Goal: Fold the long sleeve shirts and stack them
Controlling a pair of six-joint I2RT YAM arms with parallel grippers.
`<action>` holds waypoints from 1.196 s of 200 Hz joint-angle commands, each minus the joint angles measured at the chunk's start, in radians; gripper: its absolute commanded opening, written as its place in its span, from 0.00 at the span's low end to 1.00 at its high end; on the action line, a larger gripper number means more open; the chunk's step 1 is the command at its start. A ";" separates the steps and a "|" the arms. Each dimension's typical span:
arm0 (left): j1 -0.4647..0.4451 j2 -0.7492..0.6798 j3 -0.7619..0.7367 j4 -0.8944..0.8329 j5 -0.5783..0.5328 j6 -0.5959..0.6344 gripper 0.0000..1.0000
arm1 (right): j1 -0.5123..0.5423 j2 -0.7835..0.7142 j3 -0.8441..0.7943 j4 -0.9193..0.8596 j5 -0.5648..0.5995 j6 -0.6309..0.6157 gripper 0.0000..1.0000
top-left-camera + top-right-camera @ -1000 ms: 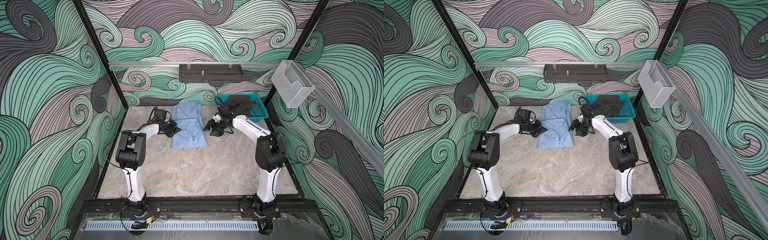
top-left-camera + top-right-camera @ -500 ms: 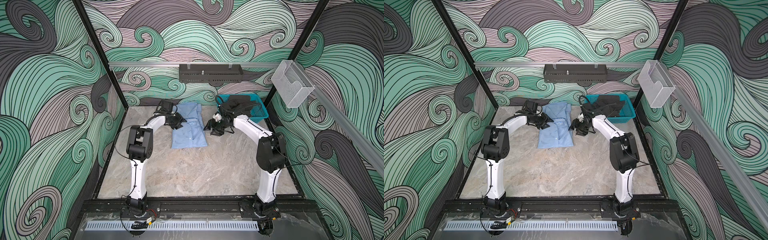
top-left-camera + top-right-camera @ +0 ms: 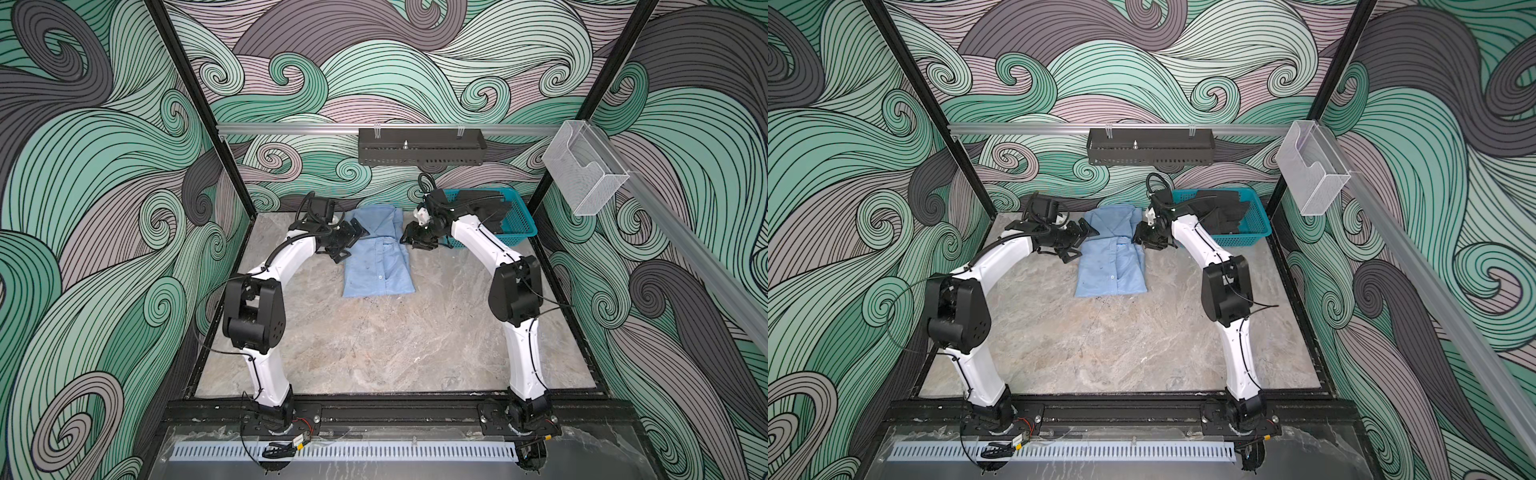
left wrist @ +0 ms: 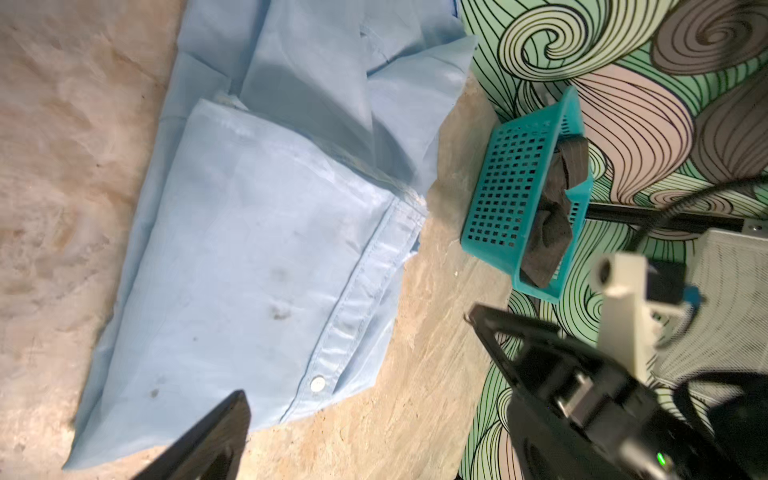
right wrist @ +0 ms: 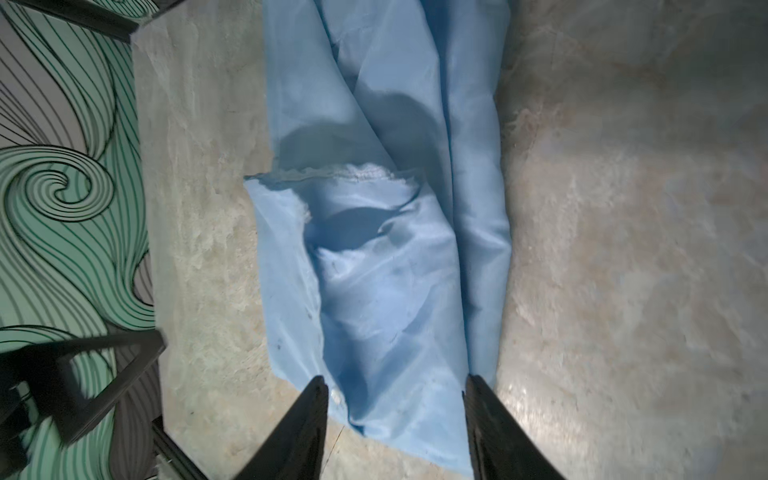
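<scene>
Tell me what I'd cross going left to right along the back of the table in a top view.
left tool → light blue shirt → right tool → teal basket

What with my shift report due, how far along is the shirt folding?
Done: the light blue shirt lies sides folded in, a narrow rectangle. In hand: left gripper open beside it; right gripper open, jaws straddling its edge. Left: likely a crosswise fold, then stacking; no stack yet.
</scene>
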 commanded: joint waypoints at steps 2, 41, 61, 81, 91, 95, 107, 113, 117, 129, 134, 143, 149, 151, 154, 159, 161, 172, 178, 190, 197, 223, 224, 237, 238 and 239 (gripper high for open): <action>-0.029 0.034 -0.114 0.052 0.019 -0.016 0.90 | 0.024 0.141 0.140 -0.076 0.020 -0.059 0.53; -0.087 0.158 -0.138 0.099 0.096 -0.033 0.73 | 0.069 0.341 0.385 -0.173 0.056 -0.081 0.49; -0.088 0.186 -0.159 0.094 0.104 -0.015 0.63 | 0.075 0.341 0.330 -0.201 0.085 -0.068 0.47; -0.068 0.191 -0.167 0.006 0.080 0.053 0.61 | 0.079 0.272 0.187 -0.199 0.126 -0.053 0.45; -0.052 0.191 -0.171 -0.049 0.055 0.096 0.60 | 0.085 0.230 0.105 -0.199 0.138 -0.049 0.45; -0.045 0.189 -0.173 -0.072 0.043 0.114 0.60 | 0.087 0.211 0.073 -0.200 0.141 -0.045 0.45; -0.016 0.177 -0.175 -0.141 -0.003 0.171 0.59 | 0.103 0.155 -0.034 -0.195 0.157 -0.039 0.45; 0.000 0.168 -0.179 -0.168 -0.025 0.193 0.59 | 0.111 0.121 -0.095 -0.180 0.157 -0.033 0.45; 0.011 0.159 -0.185 -0.179 -0.037 0.205 0.60 | 0.118 0.100 -0.138 -0.168 0.153 -0.027 0.45; 0.046 0.131 -0.200 -0.204 -0.058 0.239 0.61 | 0.136 0.035 -0.270 -0.115 0.125 0.008 0.45; 0.060 0.123 -0.200 -0.216 -0.065 0.253 0.62 | 0.145 0.010 -0.322 -0.092 0.114 0.023 0.45; 0.081 0.105 -0.201 -0.246 -0.076 0.282 0.64 | 0.165 -0.037 -0.407 -0.055 0.102 0.052 0.45; 0.094 0.093 -0.202 -0.259 -0.077 0.300 0.65 | 0.179 -0.065 -0.459 -0.027 0.091 0.074 0.46; 0.101 0.088 -0.203 -0.263 -0.076 0.306 0.66 | 0.182 -0.074 -0.475 -0.017 0.085 0.079 0.46; 0.106 0.081 -0.204 -0.270 -0.075 0.315 0.67 | 0.190 -0.089 -0.500 -0.001 0.073 0.091 0.46; 0.116 0.069 -0.205 -0.278 -0.072 0.327 0.68 | 0.199 -0.114 -0.540 0.029 0.057 0.109 0.46; 0.119 0.063 -0.205 -0.280 -0.070 0.334 0.68 | 0.202 -0.125 -0.554 0.041 0.052 0.117 0.47; 0.129 0.031 -0.201 -0.301 -0.064 0.363 0.72 | 0.219 -0.190 -0.624 0.099 0.038 0.153 0.51; 0.130 0.012 -0.198 -0.313 -0.058 0.376 0.74 | 0.223 -0.226 -0.650 0.128 0.030 0.168 0.52; 0.128 -0.031 -0.196 -0.330 -0.036 0.390 0.76 | 0.224 -0.296 -0.672 0.147 0.036 0.188 0.56; 0.127 -0.060 -0.201 -0.330 -0.017 0.391 0.77 | 0.223 -0.333 -0.672 0.146 0.052 0.185 0.59; 0.105 -0.168 -0.248 -0.324 0.018 0.352 0.79 | 0.197 -0.426 -0.670 0.135 0.103 0.184 0.63; 0.103 -0.171 -0.251 -0.323 0.019 0.349 0.79 | 0.196 -0.428 -0.669 0.133 0.105 0.185 0.63; 0.079 -0.216 -0.304 -0.286 0.039 0.299 0.78 | 0.174 -0.433 -0.664 0.119 0.122 0.180 0.64; 0.077 -0.219 -0.309 -0.281 0.041 0.295 0.78 | 0.172 -0.433 -0.664 0.119 0.122 0.180 0.64; 0.076 -0.222 -0.313 -0.277 0.043 0.290 0.78 | 0.170 -0.432 -0.664 0.119 0.123 0.178 0.64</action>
